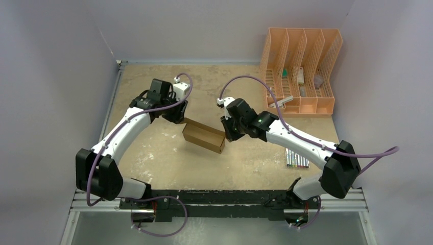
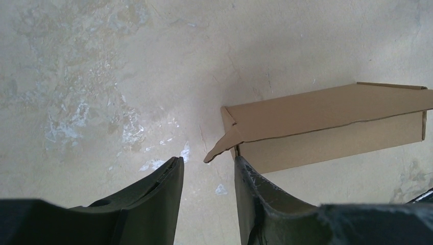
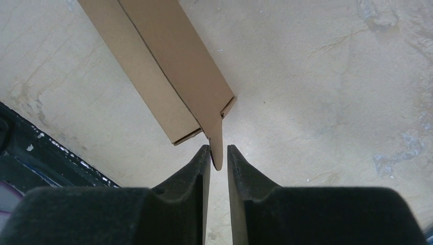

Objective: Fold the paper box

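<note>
In the top view, the paper box (image 1: 203, 137) lies about in the middle of the tabletop (image 1: 153, 158), already formed as a small carton. It is turned a little, with one end toward the far left corner and the other toward the near right corner. The left tool (image 1: 177, 116) is at its left end and the right tool (image 1: 228, 133) at its right end. The orange rack (image 1: 301, 71) in the far right corner and the markers (image 1: 296, 159) near the right edge are well apart from the work.

In the left wrist view, the left tool (image 2: 208, 162) is spread and pinches nothing. A loose end tab (image 2: 220, 145) sticks out of the box (image 2: 327, 109) and points toward the gap.

In the right wrist view, the right tool (image 3: 218, 153) is almost pressed together, with the other end tab (image 3: 216, 140) between its fingers. I cannot tell if it really grips the tab.

I judge the step in hand is closing the ends. Next I must bend each tab inward and tuck it, while the other arm keeps the light carton from sliding.
</note>
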`<action>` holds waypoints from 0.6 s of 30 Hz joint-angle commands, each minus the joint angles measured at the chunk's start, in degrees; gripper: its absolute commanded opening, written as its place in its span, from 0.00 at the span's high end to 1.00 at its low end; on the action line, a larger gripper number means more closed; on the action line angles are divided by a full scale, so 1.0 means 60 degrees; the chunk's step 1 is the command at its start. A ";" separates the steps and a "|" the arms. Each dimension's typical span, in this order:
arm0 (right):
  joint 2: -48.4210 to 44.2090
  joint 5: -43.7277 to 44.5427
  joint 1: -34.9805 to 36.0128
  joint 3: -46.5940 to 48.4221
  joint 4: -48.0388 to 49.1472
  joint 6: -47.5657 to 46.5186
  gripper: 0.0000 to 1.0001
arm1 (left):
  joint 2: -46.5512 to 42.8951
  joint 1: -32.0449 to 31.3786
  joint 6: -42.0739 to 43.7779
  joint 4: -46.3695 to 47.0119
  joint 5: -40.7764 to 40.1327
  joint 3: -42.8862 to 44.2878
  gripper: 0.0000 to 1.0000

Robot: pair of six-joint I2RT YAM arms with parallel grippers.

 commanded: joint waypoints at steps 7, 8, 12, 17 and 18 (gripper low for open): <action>0.0133 0.0042 0.0116 0.0160 0.0341 -0.0101 0.97 | -0.0020 -0.0233 0.0485 0.0262 0.0036 0.0023 0.60; 0.0171 0.0035 0.0123 0.0185 0.0330 -0.0157 1.00 | -0.0034 -0.0247 0.0525 0.0239 0.0014 0.0002 0.60; 0.0227 0.0045 0.0125 0.0312 0.0258 -0.0429 1.00 | -0.0082 -0.0336 0.0697 0.0235 0.0064 -0.0084 0.61; 0.0343 0.0070 0.0139 0.0456 0.0176 -0.0647 1.00 | 0.0001 -0.0505 0.0955 0.0092 0.0114 -0.0116 0.62; 0.0362 0.0079 0.0130 0.0458 0.0172 -0.0670 1.00 | 0.0018 -0.0549 0.1013 0.0056 0.0033 -0.0129 0.62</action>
